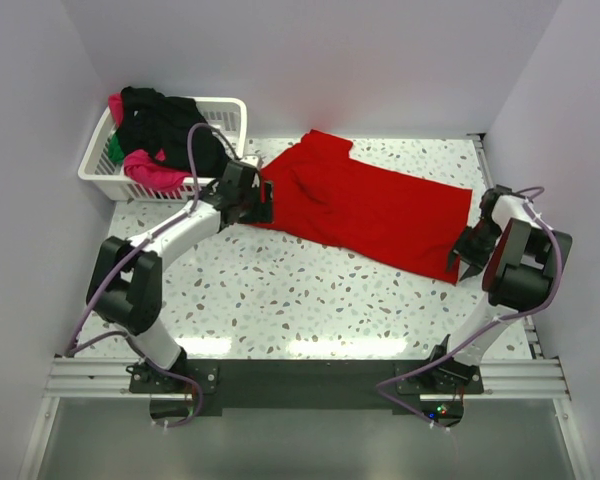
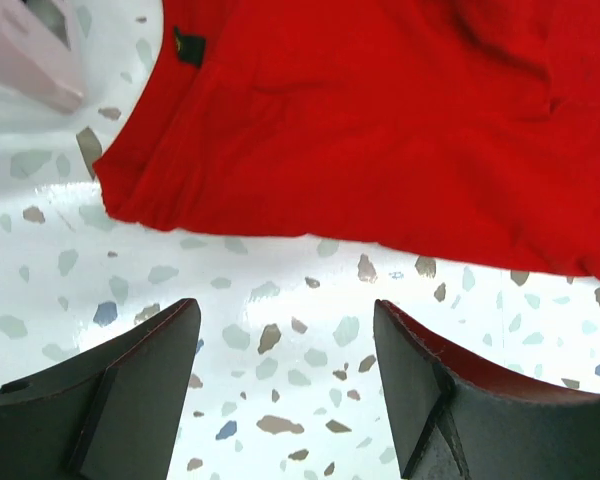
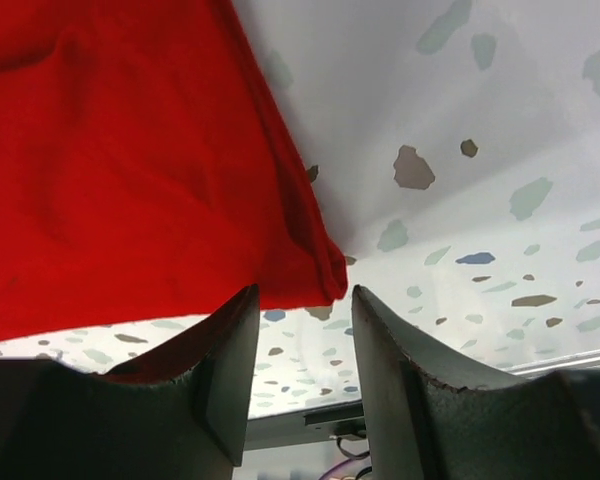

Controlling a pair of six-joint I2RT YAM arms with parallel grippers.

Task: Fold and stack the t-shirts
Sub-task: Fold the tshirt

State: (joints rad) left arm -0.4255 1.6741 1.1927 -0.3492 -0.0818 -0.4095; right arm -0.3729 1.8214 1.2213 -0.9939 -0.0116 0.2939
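Left gripper [image 2: 285, 312] hangs with jaws spread wide over bare tabletop [image 1: 280, 300], just short of the collar end of the red t-shirt [image 1: 370, 210]. My right gripper [image 3: 305, 292], jaws parted more narrowly, lines up on the hem corner, one at each end, I reckon, to pinch and pull it flat. It lies slantwise; the other t-shirts [image 1: 160, 125] sit heaped in the white basket [image 1: 230, 108], far left.

Lighting: bright, even, from above; shadows soft. Glare: pale streaks on table [image 1: 310, 346] near edge; washed patches in wrist views
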